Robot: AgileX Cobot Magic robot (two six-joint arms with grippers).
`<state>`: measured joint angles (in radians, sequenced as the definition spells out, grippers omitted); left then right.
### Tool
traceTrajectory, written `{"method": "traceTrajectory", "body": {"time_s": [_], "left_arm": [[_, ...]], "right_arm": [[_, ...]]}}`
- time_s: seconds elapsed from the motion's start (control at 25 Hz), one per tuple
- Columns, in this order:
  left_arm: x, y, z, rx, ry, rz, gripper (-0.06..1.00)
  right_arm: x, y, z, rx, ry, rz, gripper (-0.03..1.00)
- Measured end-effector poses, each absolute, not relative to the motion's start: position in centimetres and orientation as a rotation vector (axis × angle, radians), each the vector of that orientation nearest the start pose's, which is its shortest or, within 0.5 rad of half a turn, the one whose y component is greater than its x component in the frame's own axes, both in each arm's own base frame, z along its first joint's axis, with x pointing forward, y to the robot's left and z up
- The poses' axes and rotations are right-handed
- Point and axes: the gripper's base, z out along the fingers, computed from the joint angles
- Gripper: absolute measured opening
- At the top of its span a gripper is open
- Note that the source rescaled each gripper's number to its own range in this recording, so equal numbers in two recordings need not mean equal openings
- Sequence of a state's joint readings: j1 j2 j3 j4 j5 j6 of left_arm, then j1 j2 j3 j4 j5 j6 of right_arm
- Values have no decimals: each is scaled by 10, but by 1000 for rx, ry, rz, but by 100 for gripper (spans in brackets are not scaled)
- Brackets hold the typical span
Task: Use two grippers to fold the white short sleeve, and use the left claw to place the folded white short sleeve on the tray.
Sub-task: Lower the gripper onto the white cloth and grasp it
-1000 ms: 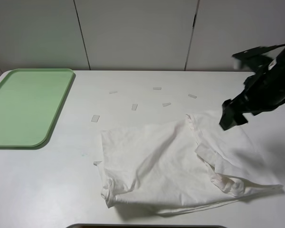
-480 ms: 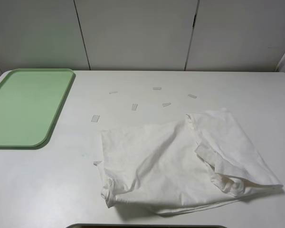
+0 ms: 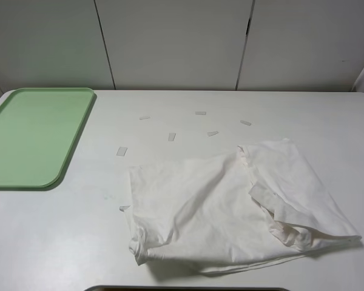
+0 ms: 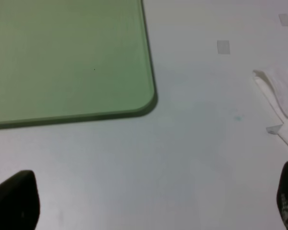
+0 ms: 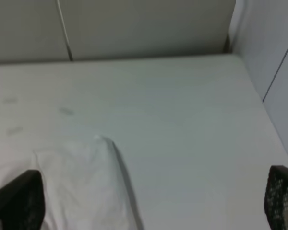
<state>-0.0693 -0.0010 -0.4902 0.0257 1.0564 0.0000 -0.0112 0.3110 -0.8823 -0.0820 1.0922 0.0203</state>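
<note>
- On the white counter (image 3: 60,242), the white short sleeve (image 3: 230,206) lies crumpled, near and right of centre.
- At far left sits the tray (image 3: 30,136), well apart from it.
- The left hand (image 4: 151,201) and the right hand (image 5: 149,201) both gape wide, gripping nothing.
- A few tape strips (image 3: 171,136) lie just beyond the white short sleeve.

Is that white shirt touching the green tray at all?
Apart. The exterior high view shows bare table between the white short sleeve and the tray.

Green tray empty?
Empty as far as visible: flat pale green plastic tray shows bare surface; the white cloth T-shirt lies crumpled on the table.
</note>
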Motion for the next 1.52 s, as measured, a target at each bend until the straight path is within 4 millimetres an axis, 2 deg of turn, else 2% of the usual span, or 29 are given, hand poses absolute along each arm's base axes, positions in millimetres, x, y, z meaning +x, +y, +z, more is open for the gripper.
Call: {"method": "traceTrajectory", "body": {"time_s": [0.24,0.32,0.36,0.76,0.96,1.32,1.52], "left_arm": [[-4,2,275,70,2047,-12,100],[-4,2,275,70,2047,-12,100],[-4,2,275,70,2047,-12,100],[-4,2,275,70,2047,-12,100],[-4,2,275,70,2047,-12,100],[-4,2,275,70,2047,-12,100],[-4,2,275,70,2047,-12,100]], "right_arm": [[-46,-6,369,15,1860,-40,100],[-58,-7,364,9,1833,-31,100],[-62,-5,355,2,1827,-4,100],[-33,6,304,-61,2043,156,100],[-21,7,279,-66,2145,156,100],[-12,6,283,-135,2037,104,100],[-6,7,278,-209,2012,59,100]]}}
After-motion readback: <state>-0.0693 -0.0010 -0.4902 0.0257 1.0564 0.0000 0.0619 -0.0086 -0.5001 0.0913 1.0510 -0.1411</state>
